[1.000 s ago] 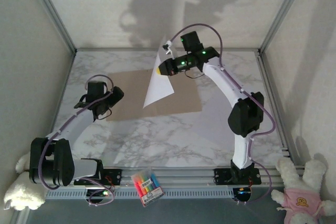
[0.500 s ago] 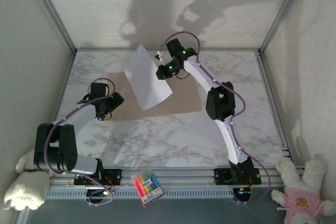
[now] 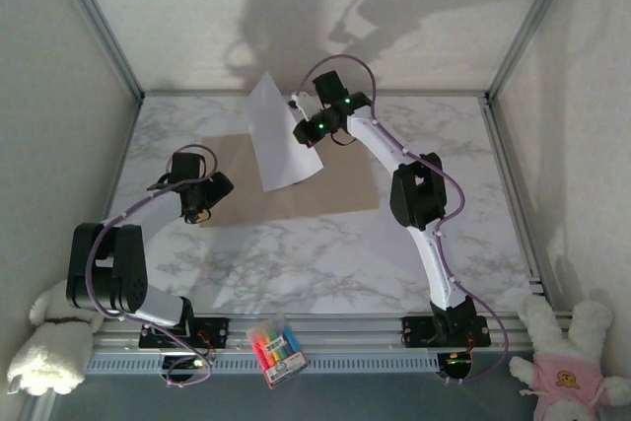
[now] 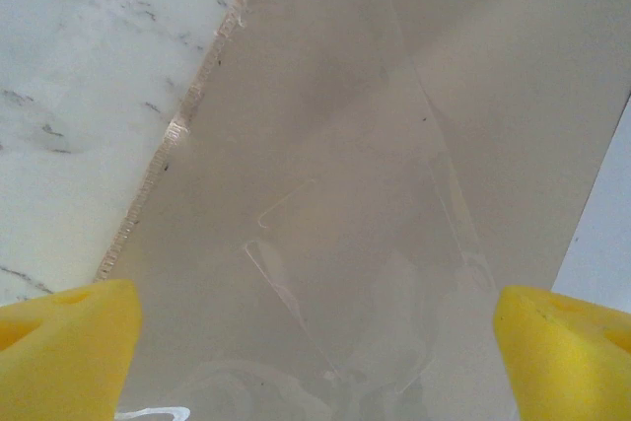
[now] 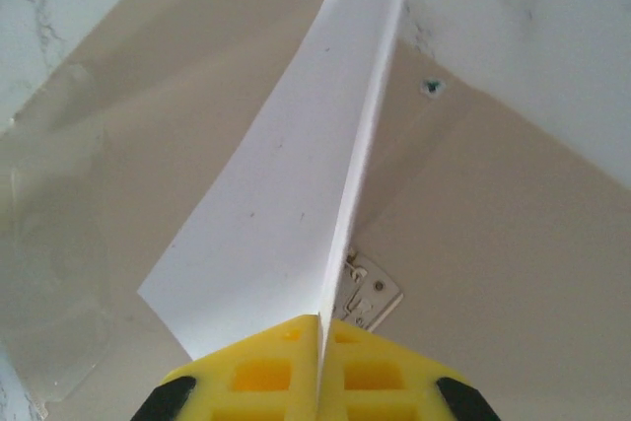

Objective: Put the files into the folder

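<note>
My right gripper (image 3: 300,117) pinches 1 white sheet (image 3: 281,140), lifted above the brown folder (image 3: 340,189), which lies flat on the marble table (image 3: 454,175). My left gripper (image 3: 207,194) hangs spread over the folder's left edge. Pale walls (image 3: 197,17) enclose the table.

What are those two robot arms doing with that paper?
The right gripper is pinching a white paper sheet by one edge and holding it up in the air over the brown folder. The folder lies flat on the marble table. The left gripper hangs open at the folder's left edge. The sheet is not in the folder yet.
</note>
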Controlling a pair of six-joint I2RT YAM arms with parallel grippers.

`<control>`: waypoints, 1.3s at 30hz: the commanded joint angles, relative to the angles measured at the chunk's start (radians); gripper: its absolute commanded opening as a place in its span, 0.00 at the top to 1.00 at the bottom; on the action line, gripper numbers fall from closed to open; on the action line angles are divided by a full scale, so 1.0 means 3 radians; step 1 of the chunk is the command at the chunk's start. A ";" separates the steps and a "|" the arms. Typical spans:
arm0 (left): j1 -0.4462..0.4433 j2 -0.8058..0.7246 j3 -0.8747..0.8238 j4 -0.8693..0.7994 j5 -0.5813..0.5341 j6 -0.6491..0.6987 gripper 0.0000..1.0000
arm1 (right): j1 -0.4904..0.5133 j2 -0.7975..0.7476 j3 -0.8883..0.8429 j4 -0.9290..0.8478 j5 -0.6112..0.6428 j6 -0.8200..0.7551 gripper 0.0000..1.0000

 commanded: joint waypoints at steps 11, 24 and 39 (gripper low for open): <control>0.0072 0.0058 0.0086 -0.0041 0.0075 0.0109 0.08 | 0.0000 -0.0526 -0.0614 0.0491 -0.0614 -0.0237 1.00; 0.0143 -0.0063 0.0046 -0.0086 0.0113 0.0120 0.08 | 0.0049 -0.0570 -0.0836 0.0558 -0.0882 -0.0227 1.00; 0.0169 -0.0095 0.0014 -0.0103 0.0124 0.0129 0.08 | 0.0058 -0.0483 -0.0907 0.0616 -0.1131 0.0006 1.00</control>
